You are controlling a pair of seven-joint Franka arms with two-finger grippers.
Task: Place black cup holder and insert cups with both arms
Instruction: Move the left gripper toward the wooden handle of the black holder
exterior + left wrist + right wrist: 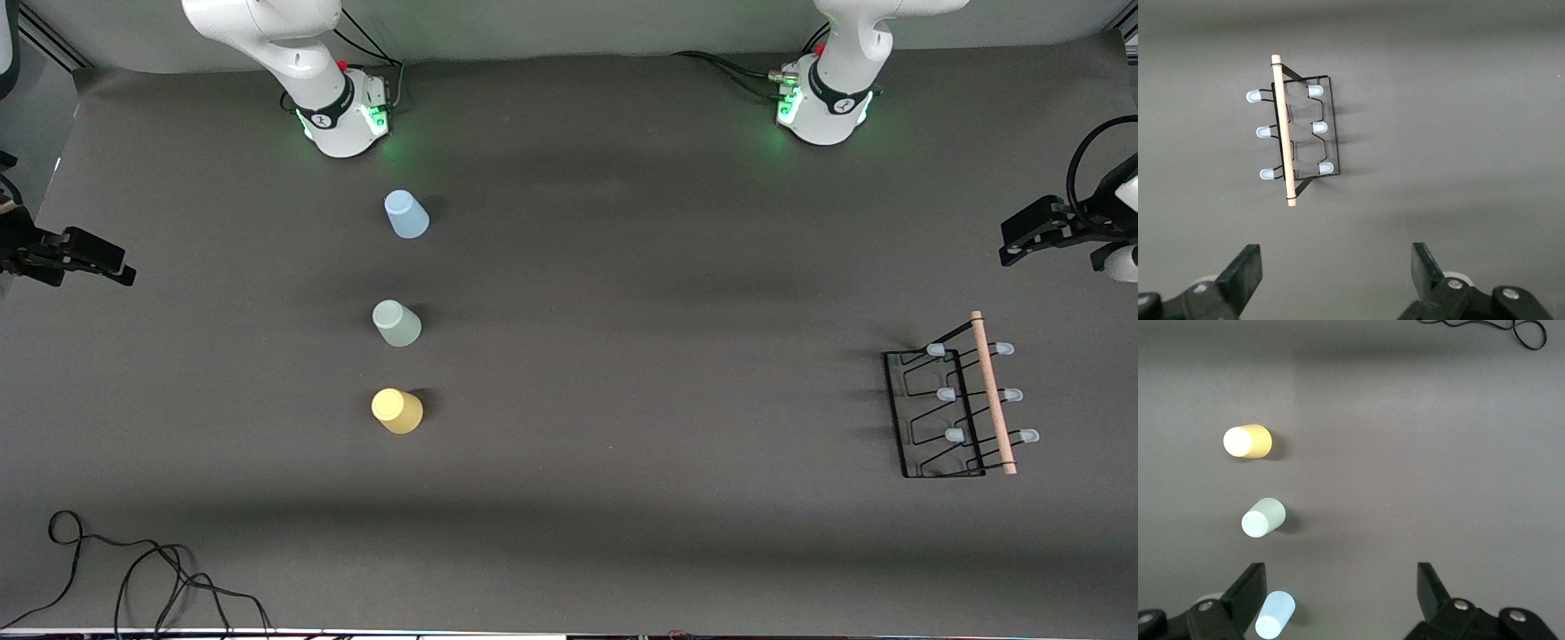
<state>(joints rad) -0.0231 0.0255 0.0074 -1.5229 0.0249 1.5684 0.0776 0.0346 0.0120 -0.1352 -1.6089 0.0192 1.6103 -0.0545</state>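
At nine o'clock sit yellow cup (pixel 396 411), green cup (pixel 396 323), blue cup (pixel 406 214); black cup holder (pixel 960 407) at three o'clock; left gripper (pixel 1337 280), right gripper (pixel 1341 600) released; nothing done yet

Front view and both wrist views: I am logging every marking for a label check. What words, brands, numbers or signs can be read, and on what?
None readable.
Each white arm's black band bears a small white mark, too small to read.
The blue, green and yellow plastic cups and black wire cup holder are unmarked.
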